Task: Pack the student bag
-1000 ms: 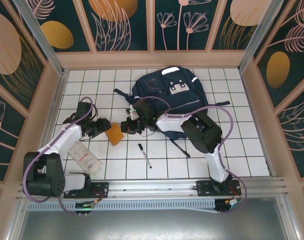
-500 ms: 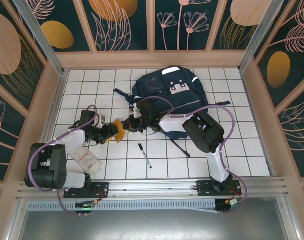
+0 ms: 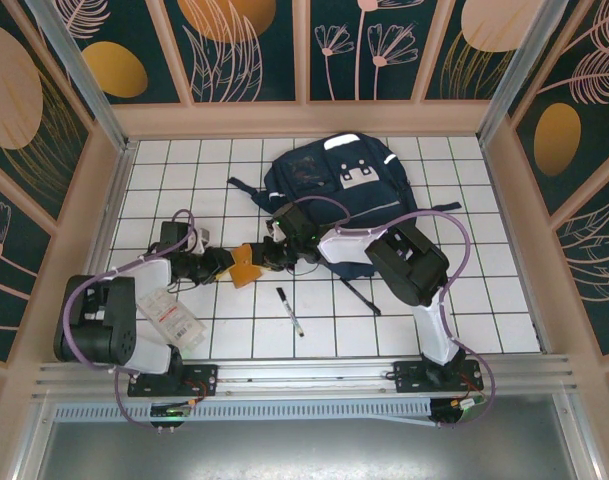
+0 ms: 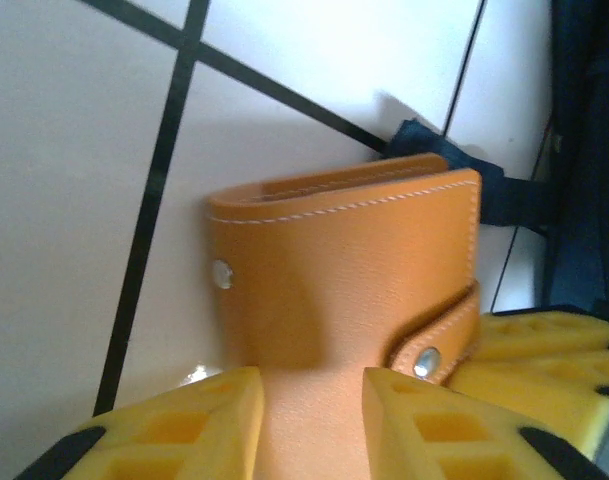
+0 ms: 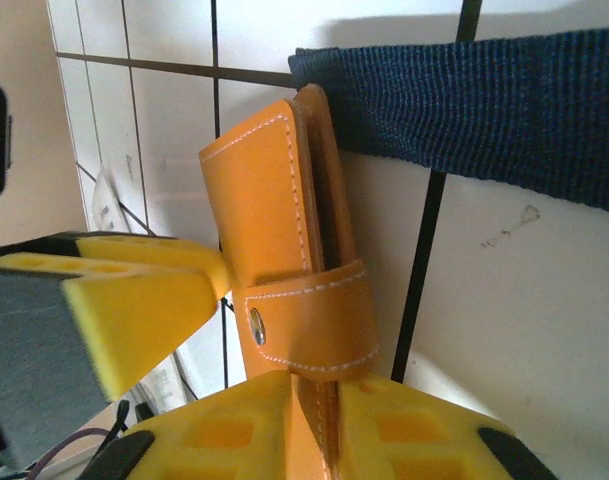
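My tool (image 5: 316, 415) sits at the bottom of my view, its yellow foam pads (image 5: 229, 415) lying against either face of an orange wallet (image 5: 269, 210) — leather, white-stitched, standing on edge on the white tiled worktop (image 5: 524, 320). A closure tab (image 5: 309, 320) with a metal snap (image 5: 256, 322) wraps its lower part. From the left juts the left tool's pad (image 5: 134, 310), its tip touching the wallet's broad face. The wallet's far end meets a navy webbing strap (image 5: 484, 110) — laid across the tiles.
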Controlling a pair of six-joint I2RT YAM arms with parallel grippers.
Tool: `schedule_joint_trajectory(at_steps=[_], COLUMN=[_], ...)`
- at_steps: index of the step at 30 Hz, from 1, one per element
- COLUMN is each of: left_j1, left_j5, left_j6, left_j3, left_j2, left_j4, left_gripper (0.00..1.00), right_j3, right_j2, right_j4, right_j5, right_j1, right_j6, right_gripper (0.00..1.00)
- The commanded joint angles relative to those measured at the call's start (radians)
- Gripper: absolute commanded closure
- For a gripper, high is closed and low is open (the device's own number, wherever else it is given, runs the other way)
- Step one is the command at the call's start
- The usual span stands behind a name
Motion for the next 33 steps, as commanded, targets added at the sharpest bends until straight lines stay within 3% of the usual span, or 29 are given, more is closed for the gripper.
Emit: schedule_joint_trajectory(at_steps=[1,6,12,19,29,33], left_j1=[0.005,0.005,0.005,0.005,0.005,0.005], left_j5=[-0.004,-0.088,-0.097,-0.09,-0.003,0.062], left_j6=[0.027,0.065,0.078,0.085,0.101,0.121], left_j3=[-0.014,-0.018,-0.024,-0.025,0.0,0.032], left_j2=[0.046,0.077,0.115,0.121,0.128,0.085], left_j4=[0.009,-0.034,-0.026,-0.014,-0.003,-0.036], left_gripper=[0.73,0.84,0.94,0.96,1.0,0.98], right_j3=[0.037,0.045,0.073,0.11,0.096,0.075], right_j2=[0.008,0.004,0.023,0.119,0.131,0.077], right_j4=[-0.057,-0.105,-0.188,-0.074,0.04,0.046], right_j5=[-0.003,0.047,0.12,-0.028,-0.249,-0.231], right_j1=[0.006,-0.011,-0.021,-0.022,-0.018,-0.018], right_j6=[-0.061,-0.107,-0.141,-0.122,-0.164,-0.161], right_gripper=[0.75,0.61,0.5,0.51,0.74,0.97])
